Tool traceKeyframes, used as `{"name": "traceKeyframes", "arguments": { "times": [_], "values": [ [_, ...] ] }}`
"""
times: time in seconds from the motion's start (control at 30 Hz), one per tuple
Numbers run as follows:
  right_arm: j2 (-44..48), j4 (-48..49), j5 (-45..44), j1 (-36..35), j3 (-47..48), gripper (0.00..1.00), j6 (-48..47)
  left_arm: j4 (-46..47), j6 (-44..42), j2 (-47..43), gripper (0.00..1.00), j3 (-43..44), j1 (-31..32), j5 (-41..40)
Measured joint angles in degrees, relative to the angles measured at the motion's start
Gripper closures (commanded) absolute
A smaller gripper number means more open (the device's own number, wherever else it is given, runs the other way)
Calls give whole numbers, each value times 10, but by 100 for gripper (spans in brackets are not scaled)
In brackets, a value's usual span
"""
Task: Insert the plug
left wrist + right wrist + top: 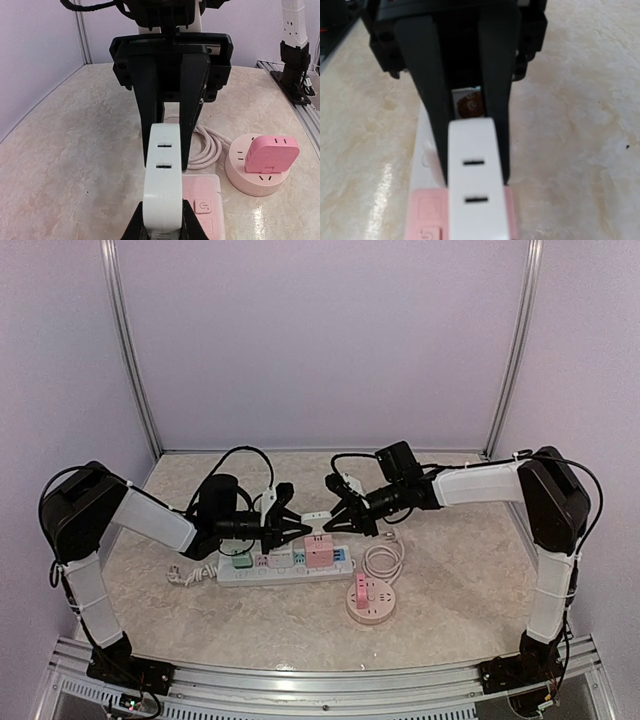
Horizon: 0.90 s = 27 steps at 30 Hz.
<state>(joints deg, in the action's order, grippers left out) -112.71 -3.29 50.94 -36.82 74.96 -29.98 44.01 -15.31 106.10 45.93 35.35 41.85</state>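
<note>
A white plug block (pixel 316 516) with two slots on its face hangs above the white power strip (pixel 285 571), held between both arms. My left gripper (pixel 293 523) is shut on its near end; the left wrist view shows the black fingers (pixel 192 226) pinching the plug (pixel 162 185). My right gripper (pixel 340 513) grips the other end, its fingers (pixel 192 110) flanking the plug. In the right wrist view the plug (pixel 475 190) fills the bottom; the right gripper's own fingertips are out of frame.
A pink adapter (pixel 320 552) and green and pink ones sit plugged in the strip. A round pink socket (pixel 370 600) with a pink plug (pixel 272 154) and a coiled cable (pixel 383 562) lies right of the strip. Walls enclose the marble tabletop.
</note>
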Motion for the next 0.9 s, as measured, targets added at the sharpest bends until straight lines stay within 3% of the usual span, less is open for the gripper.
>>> {"name": "traceKeyframes", "arguments": {
  "times": [0.5,0.9],
  "values": [
    [36,36,-63,-20,-44,100,-17,-7,-109,-4,100,-5,2,0],
    [62,70,-100,-40,-86,99,-13,-43,-148,-28,100,-16,10,-2]
  ]
}}
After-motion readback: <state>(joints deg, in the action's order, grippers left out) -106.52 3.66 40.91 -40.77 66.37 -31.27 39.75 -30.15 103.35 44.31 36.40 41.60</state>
